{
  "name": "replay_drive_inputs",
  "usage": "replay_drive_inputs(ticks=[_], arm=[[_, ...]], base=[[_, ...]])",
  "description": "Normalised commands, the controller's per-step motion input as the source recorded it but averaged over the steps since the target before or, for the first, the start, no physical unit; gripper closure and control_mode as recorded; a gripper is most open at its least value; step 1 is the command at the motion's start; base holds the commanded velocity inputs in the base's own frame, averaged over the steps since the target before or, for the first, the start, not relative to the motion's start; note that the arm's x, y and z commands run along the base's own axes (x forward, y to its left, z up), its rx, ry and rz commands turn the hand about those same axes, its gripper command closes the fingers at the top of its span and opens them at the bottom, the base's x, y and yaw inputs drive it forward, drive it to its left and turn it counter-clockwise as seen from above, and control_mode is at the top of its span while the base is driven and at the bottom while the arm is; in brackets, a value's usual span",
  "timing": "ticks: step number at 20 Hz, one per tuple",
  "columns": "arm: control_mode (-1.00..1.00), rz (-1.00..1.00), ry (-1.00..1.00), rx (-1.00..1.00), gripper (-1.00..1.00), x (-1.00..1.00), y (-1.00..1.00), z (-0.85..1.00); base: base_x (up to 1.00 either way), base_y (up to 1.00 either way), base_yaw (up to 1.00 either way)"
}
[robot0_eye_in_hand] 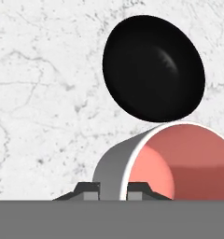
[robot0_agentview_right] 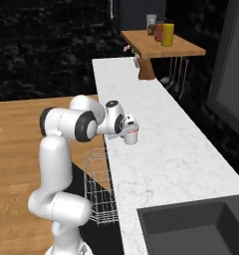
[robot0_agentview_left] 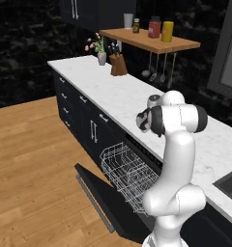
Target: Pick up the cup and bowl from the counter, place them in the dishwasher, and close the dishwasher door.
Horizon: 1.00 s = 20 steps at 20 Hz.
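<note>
In the hand view the grey-white cup (robot0_eye_in_hand: 132,161) with its red inside lies close below the camera. My gripper (robot0_eye_in_hand: 114,190) is shut on the cup, its two fingertips (robot0_eye_in_hand: 88,189) on either side of the cup's wall. Just beyond the cup, the black bowl (robot0_eye_in_hand: 153,67) rests on the white marble counter (robot0_eye_in_hand: 39,93). In the right base view the cup (robot0_agentview_right: 131,138) is at the counter's (robot0_agentview_right: 166,149) near edge, under my gripper (robot0_agentview_right: 128,130). The dishwasher door (robot0_agentview_left: 106,202) hangs open below, with the white wire rack (robot0_agentview_left: 125,173) pulled out.
A sink (robot0_agentview_right: 196,229) is sunk into the counter at the near right. A knife block (robot0_agentview_left: 118,65) and a flower vase (robot0_agentview_left: 102,57) stand at the far end. Jars (robot0_agentview_left: 167,31) sit on the wooden shelf (robot0_agentview_left: 152,42), with utensils hanging beneath it.
</note>
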Motion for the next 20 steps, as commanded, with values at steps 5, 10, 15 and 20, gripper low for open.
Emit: replay_drive_inputs(ticks=[5,10,15,20], arm=[[-1.00,0.01,-0.02,0.00,1.00,-0.29,0.02,0.00],[-1.00,0.00,-0.07,0.00,1.00,-0.63,0.22,0.00],[-1.00,0.00,-0.10,-0.01,1.00,-0.95,0.58,0.00],[-1.00,0.00,-0.01,-0.03,1.00,-0.78,0.99,0.00]], base=[[0.00,0.00,0.00],[0.00,0.00,0.00],[0.00,0.00,0.00],[0.00,0.00,0.00]])
